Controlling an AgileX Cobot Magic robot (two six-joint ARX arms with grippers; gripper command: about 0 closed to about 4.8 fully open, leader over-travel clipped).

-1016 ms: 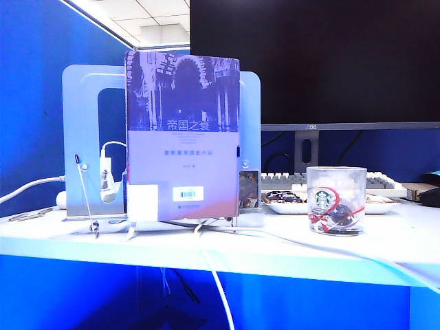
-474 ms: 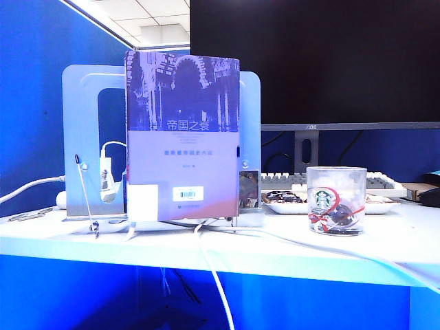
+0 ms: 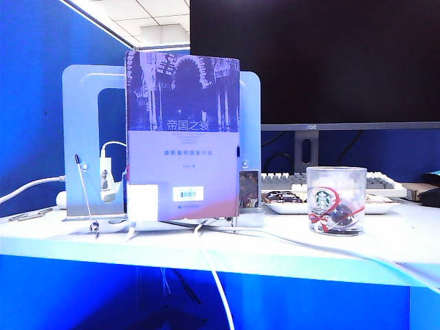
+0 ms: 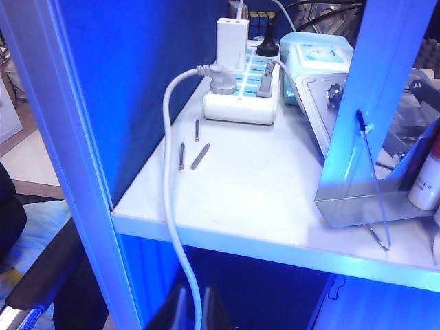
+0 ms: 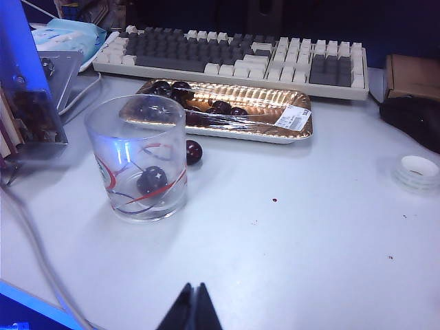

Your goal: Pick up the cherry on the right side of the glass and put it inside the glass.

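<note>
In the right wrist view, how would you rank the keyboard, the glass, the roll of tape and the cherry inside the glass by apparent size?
1. keyboard
2. glass
3. roll of tape
4. cherry

The tape and the cherry look close in size; that order is unsure.

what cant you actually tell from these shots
- Both arms: absent from the exterior view; only the shut tips of the left gripper and right gripper show, cut by the picture's edge.
- Glass: a cherry sits inside; in the exterior view the red curls blur it.
- Loose cherry: partly behind the glass.
- Tray: wrap glare hides the cherry count.
- Tray label: too small to read.
</note>
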